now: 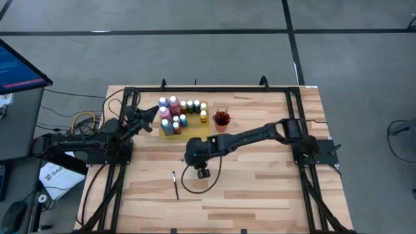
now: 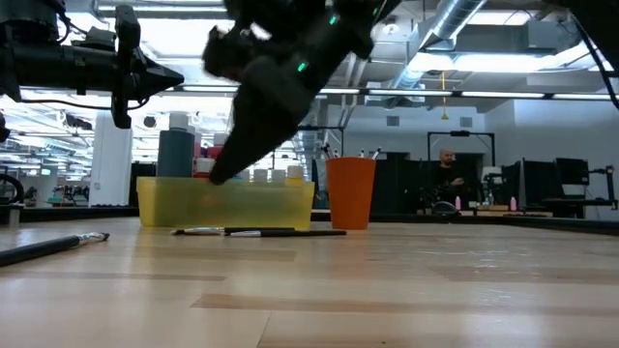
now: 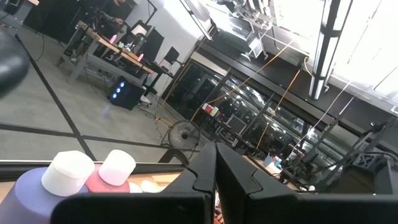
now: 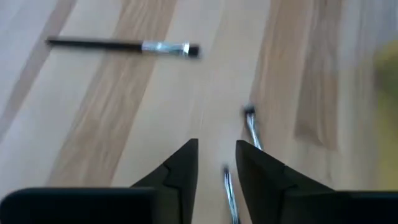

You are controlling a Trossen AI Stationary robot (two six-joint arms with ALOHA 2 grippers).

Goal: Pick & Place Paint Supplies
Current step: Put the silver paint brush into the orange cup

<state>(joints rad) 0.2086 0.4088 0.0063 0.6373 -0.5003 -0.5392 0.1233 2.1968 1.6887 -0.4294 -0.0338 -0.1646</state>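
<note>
Right tool is held low over the middle of the desk, its fingers slightly apart and gripping nothing; two thin metal-tipped brushes are seen lying just beyond and between them in the right wrist view. Left tool is kept at the left edge of the desk, raised, with its fingers pressed together.

About a dozen paint bottles with pale caps are counted in a yellow bin at the far middle of the desk; an exact count cannot be made. One orange-red cup is placed just right of the bin. One dark brush lies alone on the near left of the desk, well apart from the bottles.

Pale wooden planks make up the desk, which is framed by black rails; grey floor surrounds it.

In the low view two brushes are shown lying in front of the bin, and a person far off in the room.
</note>
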